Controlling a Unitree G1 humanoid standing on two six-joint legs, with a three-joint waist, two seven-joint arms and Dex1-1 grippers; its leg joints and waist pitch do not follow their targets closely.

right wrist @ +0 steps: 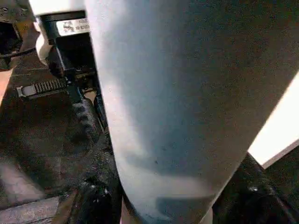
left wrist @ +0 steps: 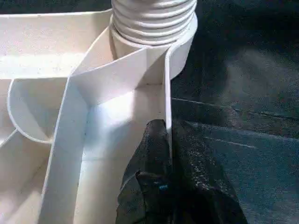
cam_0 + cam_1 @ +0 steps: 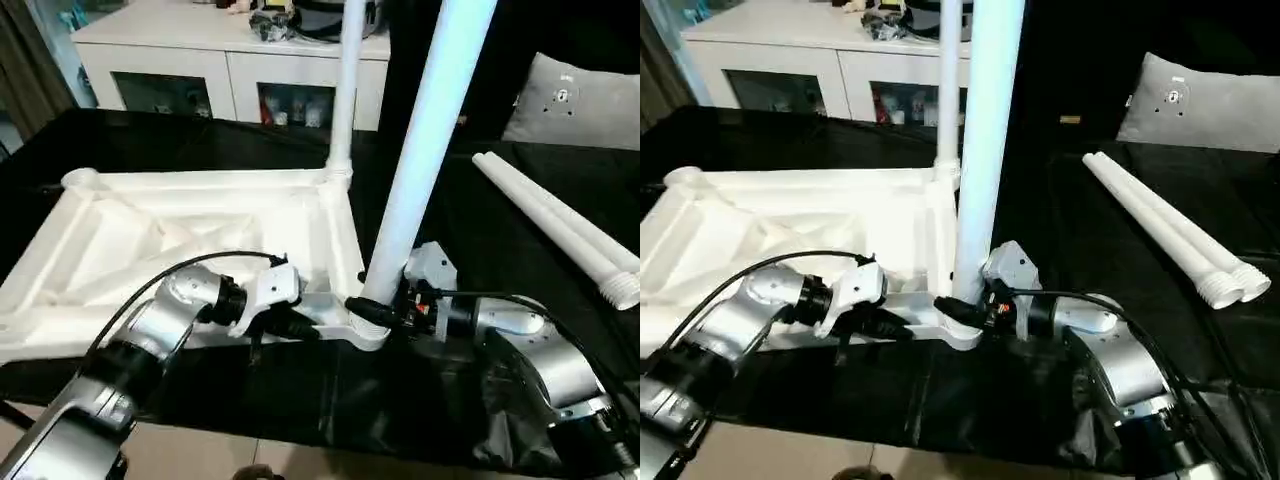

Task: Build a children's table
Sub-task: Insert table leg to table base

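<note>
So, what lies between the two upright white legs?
In the left eye view, the white tabletop's ribbed end rim joins near leg and far leg.

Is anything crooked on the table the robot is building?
Yes. The near leg, held by the right gripper at the near corner socket, leans to one side, while the far leg stands straight. The near leg's threads are not fully in.

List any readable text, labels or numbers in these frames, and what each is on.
None can be read.
White sticker on the black part behind the upright leg: dark print, too blurred to read.
Small marks on the grey-white cushion: too small to tell.
Table top, legs lying on the black cloth, cabinet: no text visible.
</note>
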